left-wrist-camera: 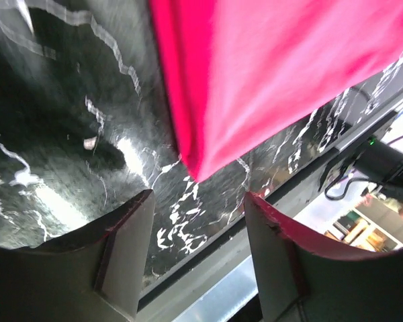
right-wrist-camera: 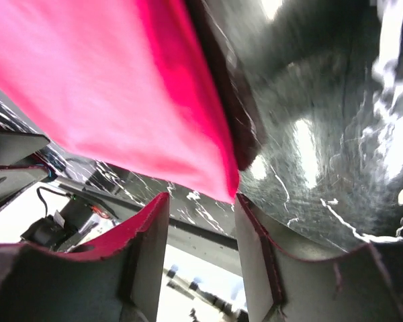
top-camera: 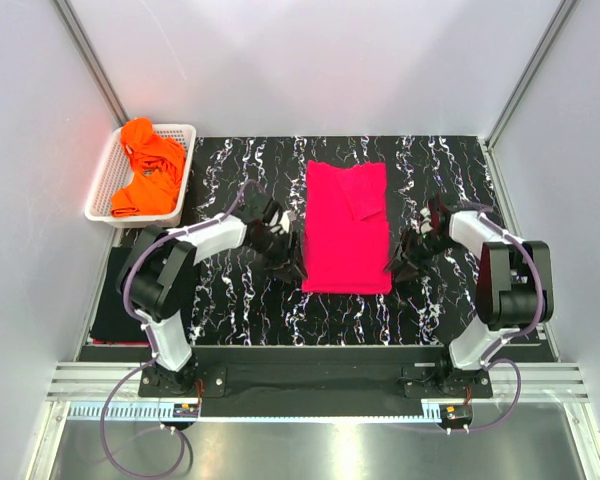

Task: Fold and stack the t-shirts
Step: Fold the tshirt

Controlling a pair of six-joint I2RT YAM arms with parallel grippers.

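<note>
In the top external view, a hot pink t-shirt (top-camera: pixel 347 228) is seen folded into a long rectangle and laid flat in the middle of the black white-veined mat (top-camera: pixel 230 300) on the tabletop. A smaller flap is folded over its far right part. Orange t-shirts (top-camera: pixel 148 170) are heaped in the white lattice basket (top-camera: pixel 102 180), which is set just beside the mat's far left corner. A black folded t-shirt (top-camera: pixel 108 310) is laid flat at the mat's left edge, partly hidden by the left arm. The left gripper (top-camera: pixel 290 266) is placed at the near left corner of the hot pink t-shirt, and the right gripper (top-camera: pixel 405 262) at its near right corner.

In the left wrist view, the gripper's fingers (left-wrist-camera: pixel 131 235) are held apart with nothing clasped. Only mat and the tabletop's edge are seen in the gap. The shirt's corner lies just beyond the fingertips.

In the right wrist view, the fingers (right-wrist-camera: pixel 151 241) are likewise parted around empty space. The shirt's corner reaches down to the fingertips. Whether it touches them cannot be told.
</note>
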